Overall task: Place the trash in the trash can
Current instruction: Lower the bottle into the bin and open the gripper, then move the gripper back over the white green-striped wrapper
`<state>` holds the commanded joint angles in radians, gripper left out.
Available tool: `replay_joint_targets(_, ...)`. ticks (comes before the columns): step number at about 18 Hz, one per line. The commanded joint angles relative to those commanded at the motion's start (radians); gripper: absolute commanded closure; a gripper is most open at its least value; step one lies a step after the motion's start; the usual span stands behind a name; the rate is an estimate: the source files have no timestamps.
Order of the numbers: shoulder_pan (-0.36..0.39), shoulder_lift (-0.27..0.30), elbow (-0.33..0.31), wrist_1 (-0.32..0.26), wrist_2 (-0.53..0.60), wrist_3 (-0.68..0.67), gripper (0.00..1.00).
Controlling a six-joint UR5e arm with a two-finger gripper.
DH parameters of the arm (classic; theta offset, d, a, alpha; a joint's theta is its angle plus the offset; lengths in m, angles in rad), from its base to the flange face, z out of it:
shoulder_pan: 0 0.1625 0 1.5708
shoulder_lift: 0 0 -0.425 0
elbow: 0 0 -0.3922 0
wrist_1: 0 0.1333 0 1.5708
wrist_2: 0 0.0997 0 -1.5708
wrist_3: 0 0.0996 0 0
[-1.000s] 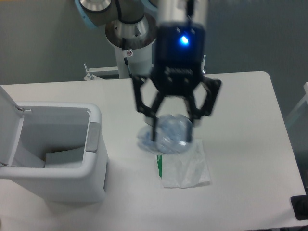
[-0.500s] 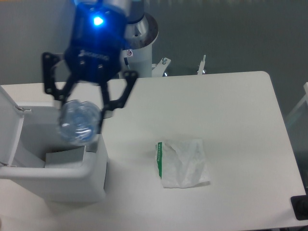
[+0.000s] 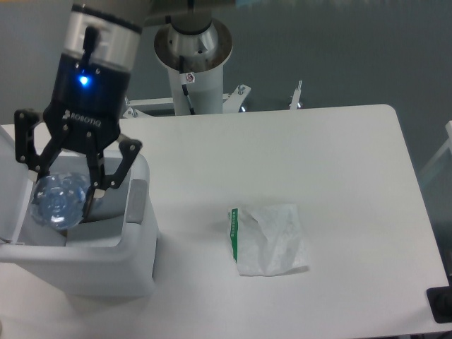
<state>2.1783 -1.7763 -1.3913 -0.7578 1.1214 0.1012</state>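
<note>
My gripper (image 3: 62, 196) is shut on the clear crushed plastic bottle (image 3: 58, 200) and holds it over the open white trash can (image 3: 138, 261) at the table's left, inside its opening. The can's lid (image 3: 8, 191) stands open at the left and a grey tab (image 3: 136, 200) sits on its right rim. The crumpled white wrapper with a green edge (image 3: 268, 239) lies flat on the table, well to the right of the can.
The arm's white base column (image 3: 194, 63) stands at the table's back edge. Metal brackets (image 3: 240, 92) sit at the back edge beside it. A dark object (image 3: 441, 305) shows at the lower right corner.
My gripper lifted the bottle from beside the wrapper, carried it left across the table and now holds it over the trash can's opening. The wrapper has not moved.
</note>
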Motion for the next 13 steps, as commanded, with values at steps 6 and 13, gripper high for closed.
replay_joint_targets(6,-0.002,0.029,-0.061,-0.003,0.008,0.029,0.0)
replay_joint_targets(13,0.184,0.058,-0.132,-0.009,0.017,0.041,0.0)
